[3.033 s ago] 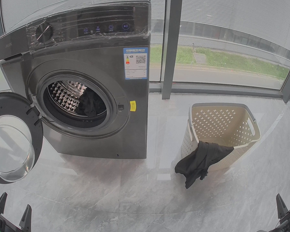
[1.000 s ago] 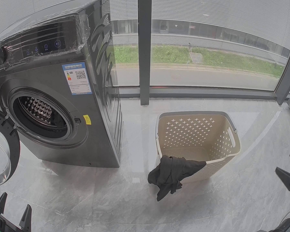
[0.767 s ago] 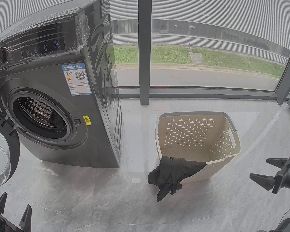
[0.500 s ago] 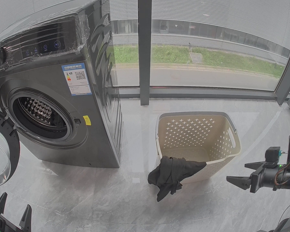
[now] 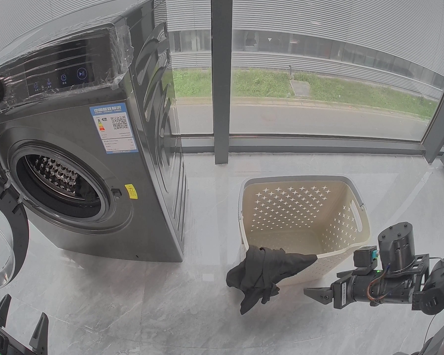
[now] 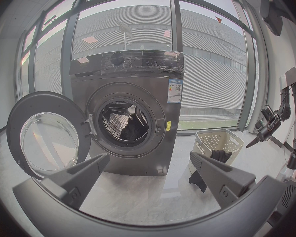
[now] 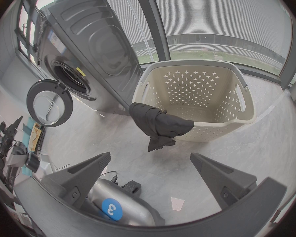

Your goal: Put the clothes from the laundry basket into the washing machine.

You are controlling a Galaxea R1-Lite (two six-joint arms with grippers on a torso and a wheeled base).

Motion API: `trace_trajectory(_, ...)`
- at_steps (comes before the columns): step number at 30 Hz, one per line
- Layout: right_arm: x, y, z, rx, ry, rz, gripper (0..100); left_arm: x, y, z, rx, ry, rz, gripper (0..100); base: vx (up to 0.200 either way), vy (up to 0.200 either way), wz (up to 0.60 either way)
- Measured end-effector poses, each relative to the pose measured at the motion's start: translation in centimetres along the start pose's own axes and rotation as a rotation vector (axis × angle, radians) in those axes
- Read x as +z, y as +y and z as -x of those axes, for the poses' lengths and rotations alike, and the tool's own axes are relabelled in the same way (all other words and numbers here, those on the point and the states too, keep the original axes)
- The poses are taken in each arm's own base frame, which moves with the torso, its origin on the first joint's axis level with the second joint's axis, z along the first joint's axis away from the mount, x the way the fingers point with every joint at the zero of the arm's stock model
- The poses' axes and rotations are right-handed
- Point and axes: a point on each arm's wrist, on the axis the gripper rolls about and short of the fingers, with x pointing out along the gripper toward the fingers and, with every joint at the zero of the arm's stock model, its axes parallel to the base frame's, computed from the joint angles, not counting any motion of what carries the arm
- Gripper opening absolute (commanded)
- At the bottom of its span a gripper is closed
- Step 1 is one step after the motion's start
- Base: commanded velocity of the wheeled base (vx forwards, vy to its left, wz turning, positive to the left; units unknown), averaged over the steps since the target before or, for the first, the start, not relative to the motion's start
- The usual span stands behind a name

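Clothes left to move come down to one black garment (image 5: pixel 264 274), and the right tool (image 5: pixel 316 293) points at it from just beside. Its jaws are spread wide and hold nothing. It sits low over the floor (image 5: pixel 158 316), level with the hanging cloth, which suits a sideways pinch better than a reach down into the basket. The garment is draped over the near rim of the laundry basket (image 5: pixel 301 179), part inside and most of it hanging down the outer wall toward the floor. That makes the dangling fold the easiest place to grip.

The basket looks otherwise bare inside, so this is likely the last piece. It stands on the floor to the right of the washing machine (image 5: pixel 148 139), near but not touching. The machine's round door (image 5: pixel 5 232) is swung fully open to the left, leaving the drum mouth free. Something dark already lies in the drum (image 6: pixel 131 129). The left tool (image 5: pixel 24 307) is parked low on the machine's side, jaws wide apart and empty, out of the carrying path.
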Motion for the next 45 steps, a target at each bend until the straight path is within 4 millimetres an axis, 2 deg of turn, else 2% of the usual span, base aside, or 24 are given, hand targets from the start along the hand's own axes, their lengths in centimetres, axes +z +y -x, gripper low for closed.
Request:
trace_trajectory(16, -1.4, 0.0, -5.9, -0.035, 0.028, 0.027, 100, 0.0, 0.0, 0.0, 0.000, 0.000, 0.001, 100, 0.000, 0.000, 0.00)
trace_trajectory(27, -1.7, 0.1, -9.7, -0.031, -0.033, 0.087, 100, 0.0, 0.0, 0.0, 0.000, 0.000, 0.001, 100, 0.000, 0.000, 0.00)
trace_trajectory(45, -1.4, -0.1, -13.5, -0.040, -0.042, 0.088, 100, 0.0, 0.0, 0.0, 0.000, 0.000, 0.001, 100, 0.000, 0.000, 0.00)
